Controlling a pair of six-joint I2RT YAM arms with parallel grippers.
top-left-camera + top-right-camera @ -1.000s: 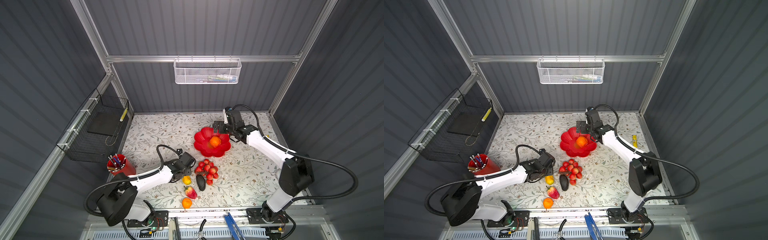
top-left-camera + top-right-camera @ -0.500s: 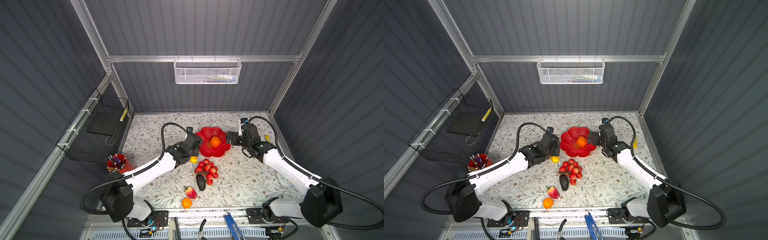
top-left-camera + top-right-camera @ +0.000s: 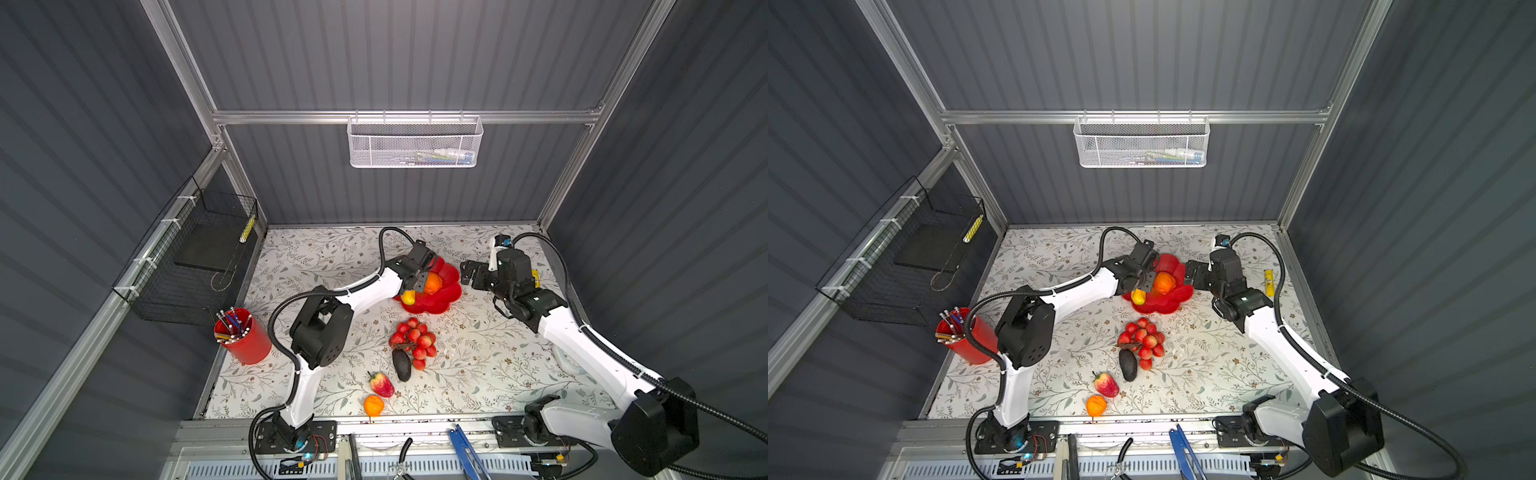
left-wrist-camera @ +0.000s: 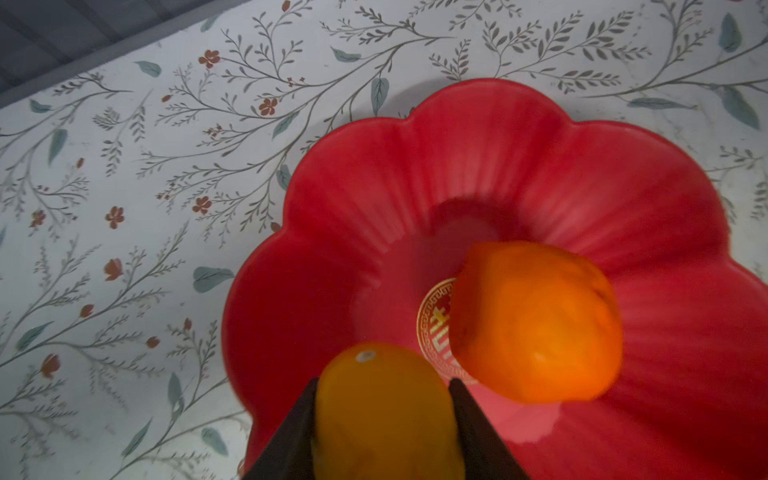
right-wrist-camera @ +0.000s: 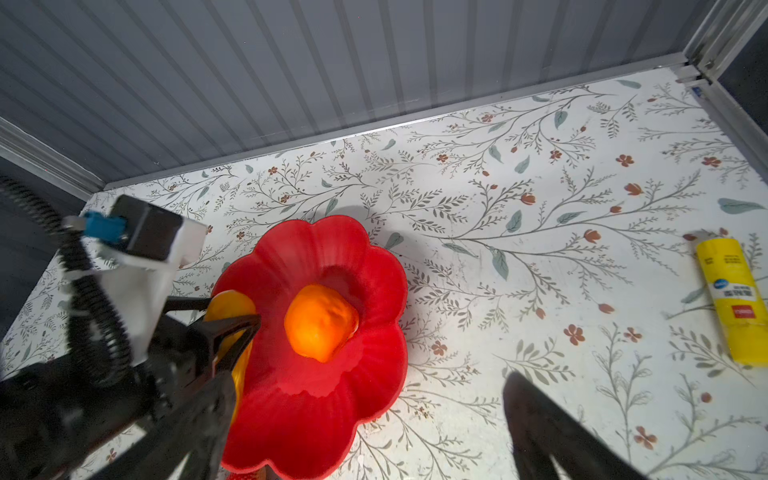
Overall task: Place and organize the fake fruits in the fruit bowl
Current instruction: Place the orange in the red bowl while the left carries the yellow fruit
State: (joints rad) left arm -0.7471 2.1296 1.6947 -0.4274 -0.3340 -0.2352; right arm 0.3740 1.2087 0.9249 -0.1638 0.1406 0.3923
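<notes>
Grey ribbed walls (image 3: 415, 62) enclose the cell, and beneath them a floral-patterned tabletop (image 3: 316, 257) is spread. A black wire basket (image 3: 199, 257) is hung on the side wall and a white mesh basket (image 3: 414, 143) on the back one. A red pen cup (image 3: 245, 343) is stood at the tabletop's left edge.

The fruit bowl (image 3: 432, 308) is set toward the back, between the two arms. One fruit is already lodged in it: the larger blocky orange fruit (image 3: 433, 282), lying partly over the yellowish centre. A second, the yellow oblong fruit (image 3: 408, 296), is clamped in the left gripper (image 4: 382, 386) and held over the bowl's near-left rim. Whether it touches the dish cannot be told, and its release is judged to be the step in hand. The right gripper (image 3: 468, 274) is spread wide and empty, just beside the bowl's right rim.

Four fruits are left on the tabletop, apart from the bowl toward the front: the red grape bunch (image 3: 413, 338), the dark avocado (image 3: 401, 365) just beside it, the strawberry (image 3: 382, 384) and the small orange (image 3: 373, 405). A small yellow tube (image 3: 1269, 282) is laid at the far right.
</notes>
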